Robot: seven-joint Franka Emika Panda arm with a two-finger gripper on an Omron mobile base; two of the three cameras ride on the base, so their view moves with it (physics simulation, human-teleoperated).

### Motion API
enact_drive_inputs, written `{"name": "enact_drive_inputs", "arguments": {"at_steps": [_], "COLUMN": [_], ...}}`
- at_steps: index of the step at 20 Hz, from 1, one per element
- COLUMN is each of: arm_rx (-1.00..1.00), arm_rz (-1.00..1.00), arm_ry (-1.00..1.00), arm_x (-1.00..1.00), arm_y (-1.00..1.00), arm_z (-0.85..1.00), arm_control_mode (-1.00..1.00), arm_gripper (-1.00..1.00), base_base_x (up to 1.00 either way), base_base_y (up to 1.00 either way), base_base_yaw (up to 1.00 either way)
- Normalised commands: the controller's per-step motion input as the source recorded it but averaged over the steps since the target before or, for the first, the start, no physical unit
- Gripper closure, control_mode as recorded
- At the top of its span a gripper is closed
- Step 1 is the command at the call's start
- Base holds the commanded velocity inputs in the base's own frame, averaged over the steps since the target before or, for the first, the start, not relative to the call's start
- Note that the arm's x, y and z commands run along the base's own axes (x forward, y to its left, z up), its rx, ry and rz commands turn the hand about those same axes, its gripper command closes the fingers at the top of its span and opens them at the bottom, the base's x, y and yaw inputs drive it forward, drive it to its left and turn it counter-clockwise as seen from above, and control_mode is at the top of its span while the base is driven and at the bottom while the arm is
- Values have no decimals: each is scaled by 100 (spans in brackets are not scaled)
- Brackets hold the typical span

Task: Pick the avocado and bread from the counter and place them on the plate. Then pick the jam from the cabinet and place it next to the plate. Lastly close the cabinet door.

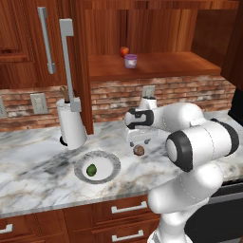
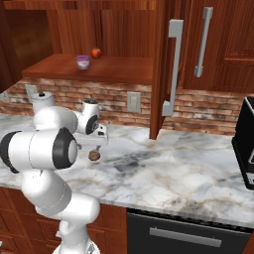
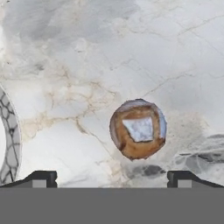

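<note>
The dark-green avocado (image 1: 91, 170) lies on the white plate (image 1: 108, 174) on the marble counter (image 1: 38, 166). The brown bread (image 1: 139, 150) (image 2: 94, 156) (image 3: 138, 128) rests on the counter to the right of the plate. My gripper (image 1: 140, 141) (image 2: 95, 147) (image 3: 111, 178) hangs just above the bread, open, with nothing between its fingers. In the hand view the bread sits a little right of centre between the fingertips, and the plate's rim (image 3: 9, 140) shows at the left edge. The lilac jam (image 1: 130, 60) (image 2: 83, 62) stands on the shelf of the open cabinet (image 1: 156, 64). The cabinet door (image 1: 79, 57) (image 2: 159, 64) stands open.
A red-orange fruit (image 1: 124, 51) (image 2: 95, 52) sits beside the jam on the shelf. A white paper-towel holder (image 1: 71, 124) stands behind the plate. A black appliance (image 2: 245, 144) stands at the counter's right end. Brick backsplash with outlets (image 1: 39, 103) runs behind.
</note>
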Motion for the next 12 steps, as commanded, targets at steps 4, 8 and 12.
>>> {"name": "enact_drive_inputs", "arguments": {"at_steps": [4,8,12], "arm_rx": [-3,-4,-5], "arm_rz": [0,0,0], "arm_ry": [0,0,0], "arm_x": [16,11,9], "arm_y": [-5,0,0], "arm_z": [-16,-19,-23], "arm_control_mode": [-100,-100,-100], "arm_gripper": [-100,-100,-100], "base_base_x": [0,0,0], "base_base_y": [0,0,0], "base_base_yaw": [0,0,0]}}
